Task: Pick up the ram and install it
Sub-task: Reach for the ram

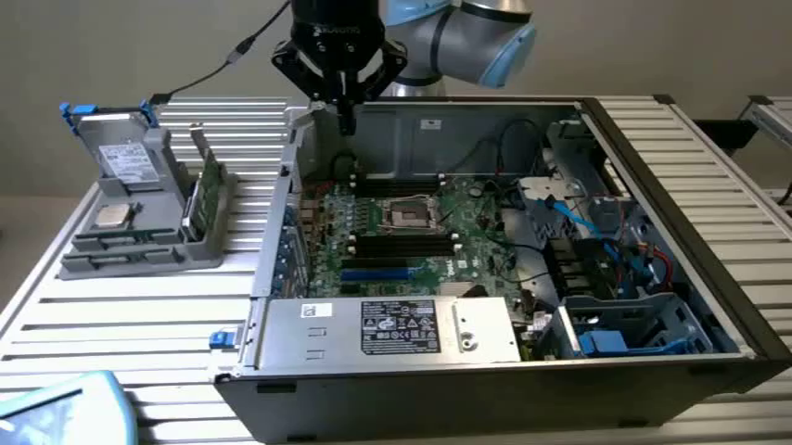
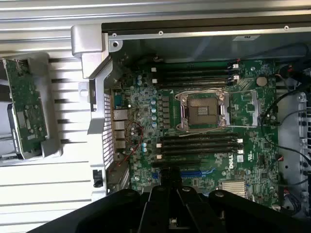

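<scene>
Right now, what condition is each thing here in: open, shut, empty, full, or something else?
computer case: open, side cover off, lying flat.
processor socket: empty.
memory slots: empty.
gripper: shut, holding nothing, above the motherboard.
ram: standing on edge in the grey holder beside the case, not picked up.
</scene>
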`<state>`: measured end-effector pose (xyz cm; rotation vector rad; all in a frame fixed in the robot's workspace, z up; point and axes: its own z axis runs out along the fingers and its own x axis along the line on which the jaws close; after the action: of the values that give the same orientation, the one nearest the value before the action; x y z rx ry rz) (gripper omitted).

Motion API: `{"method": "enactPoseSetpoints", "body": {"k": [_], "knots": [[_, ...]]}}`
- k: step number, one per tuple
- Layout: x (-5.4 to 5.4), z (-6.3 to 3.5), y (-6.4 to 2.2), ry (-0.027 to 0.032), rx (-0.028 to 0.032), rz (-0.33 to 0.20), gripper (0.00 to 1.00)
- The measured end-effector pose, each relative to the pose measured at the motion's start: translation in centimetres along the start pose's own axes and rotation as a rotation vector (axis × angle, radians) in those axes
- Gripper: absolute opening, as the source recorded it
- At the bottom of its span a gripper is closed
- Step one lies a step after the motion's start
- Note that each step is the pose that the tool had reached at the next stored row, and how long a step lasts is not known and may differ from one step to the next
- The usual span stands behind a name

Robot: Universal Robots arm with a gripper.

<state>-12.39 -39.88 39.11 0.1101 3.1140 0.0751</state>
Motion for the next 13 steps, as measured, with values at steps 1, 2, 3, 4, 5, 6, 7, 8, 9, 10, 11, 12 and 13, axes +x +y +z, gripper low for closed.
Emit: {"method": "enactPoseSetpoints", "body": {"k": [1, 2, 3, 4, 5, 6, 7, 8, 9, 10, 11, 12, 13], "knots": [[0.00, 0.00, 0.00, -0.0001, 0.0000, 0.000, 0.11], [0.01, 0.00, 0.00, -0.0001, 0.0000, 0.000, 0.11], [0.02, 0.01, 0.00, -0.0003, 0.0000, 0.000, 0.11], [0.02, 0.01, 0.00, -0.0003, 0.0000, 0.000, 0.11], [0.02, 0.01, 0.00, -0.0003, 0.0000, 0.000, 0.11], [0.02, 0.01, 0.00, -0.0004, 0.0000, 0.000, 0.11], [0.03, 0.01, 0.00, -0.0004, 0.0000, 0.000, 0.11], [0.03, 0.02, 0.00, -0.0005, 0.0000, 0.000, 0.11], [0.03, 0.02, 0.00, -0.0005, 0.0000, 0.000, 0.11], [0.03, 0.02, 0.00, -0.0005, 0.0000, 0.000, 0.11], [0.04, 0.02, 0.00, -0.0006, 0.0000, 0.000, 0.11], [0.03, 0.02, 0.00, -0.0006, -0.0001, 0.000, 0.11], [0.05, 0.03, 0.00, -0.0006, -0.0001, 0.000, 0.11]]}}
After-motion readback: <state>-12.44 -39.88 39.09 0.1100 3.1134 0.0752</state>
